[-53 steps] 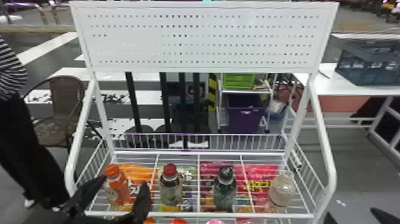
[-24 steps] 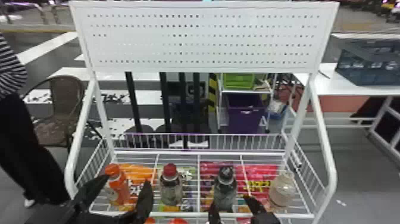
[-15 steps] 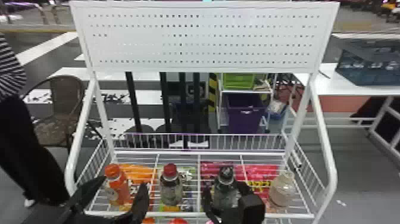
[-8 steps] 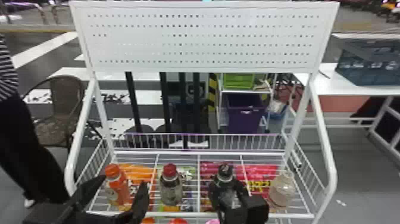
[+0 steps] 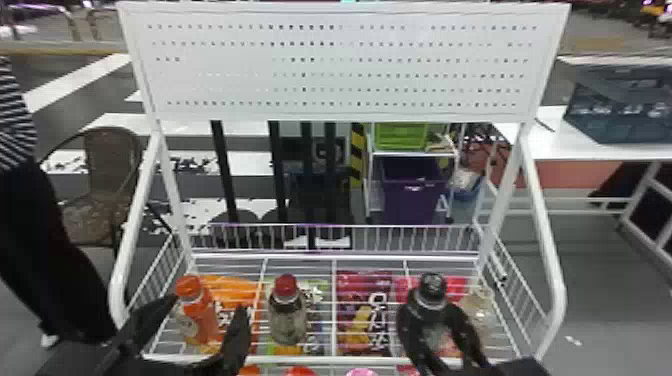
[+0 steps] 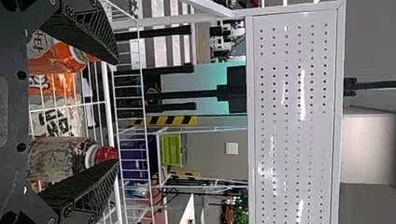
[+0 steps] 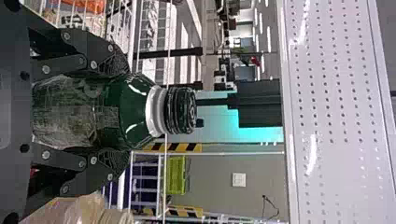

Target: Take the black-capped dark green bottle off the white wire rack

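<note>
Dark green, black-capped bottle (image 7: pixel 135 109): likely slick, squeezable plastic; hold below shoulder. Right black claw (image 7: pixel 127 115), at white wire rack (image 5: pixel 320 359), pinching it.

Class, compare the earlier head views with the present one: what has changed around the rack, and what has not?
The right gripper has come in from the bottom edge and taken hold of the green bottle, which has shifted to the right. The left gripper, orange bottle, red-capped bottle and pale bottle have stayed where they were.
</note>
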You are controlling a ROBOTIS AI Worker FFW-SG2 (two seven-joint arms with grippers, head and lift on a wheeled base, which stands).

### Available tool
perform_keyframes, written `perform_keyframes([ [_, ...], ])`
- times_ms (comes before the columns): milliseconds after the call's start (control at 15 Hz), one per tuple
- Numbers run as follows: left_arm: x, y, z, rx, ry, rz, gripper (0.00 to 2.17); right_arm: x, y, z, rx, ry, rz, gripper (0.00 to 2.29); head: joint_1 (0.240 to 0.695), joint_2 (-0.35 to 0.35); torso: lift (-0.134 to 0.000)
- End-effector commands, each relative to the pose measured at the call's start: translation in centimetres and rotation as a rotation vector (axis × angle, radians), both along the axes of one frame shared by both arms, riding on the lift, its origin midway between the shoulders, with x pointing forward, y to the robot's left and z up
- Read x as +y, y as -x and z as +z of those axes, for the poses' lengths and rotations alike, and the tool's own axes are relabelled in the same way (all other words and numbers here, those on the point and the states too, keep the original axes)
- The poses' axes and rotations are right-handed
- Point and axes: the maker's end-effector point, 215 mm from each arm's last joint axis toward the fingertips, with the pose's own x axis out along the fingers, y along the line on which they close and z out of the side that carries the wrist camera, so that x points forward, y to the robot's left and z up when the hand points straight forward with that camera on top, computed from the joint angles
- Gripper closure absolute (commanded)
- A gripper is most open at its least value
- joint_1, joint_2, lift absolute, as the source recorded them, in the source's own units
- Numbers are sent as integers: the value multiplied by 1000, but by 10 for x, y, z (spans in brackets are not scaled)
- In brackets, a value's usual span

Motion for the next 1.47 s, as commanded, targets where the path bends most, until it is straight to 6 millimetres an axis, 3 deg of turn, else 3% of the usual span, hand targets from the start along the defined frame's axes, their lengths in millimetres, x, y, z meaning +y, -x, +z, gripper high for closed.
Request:
perform_keyframes([
  [0,-2,-1,0,-2,4,-1,144,-39,28,14,3,7,-32,1143,499,0,0],
  [267,-10,-3,4,-10,15,-10,144,-112,68,65,-69,22,-116,1139,499,0,0],
  [467,-12,-2,4,-10,15,-13,144,-148,95,88,-90,-10,-111,1139,499,0,0],
  [533,-12,-2,5,-11,15,-13,144,-154,103,87,-83,-3,-108,1139,499,0,0],
  [733,-16,-2,7,-16,20,-19,144,-164,111,79,-66,-2,-104,1139,499,0,0],
  [1400,-15,-1,10,-19,20,-19,144,-160,110,77,-50,7,-93,1136,499,0,0],
])
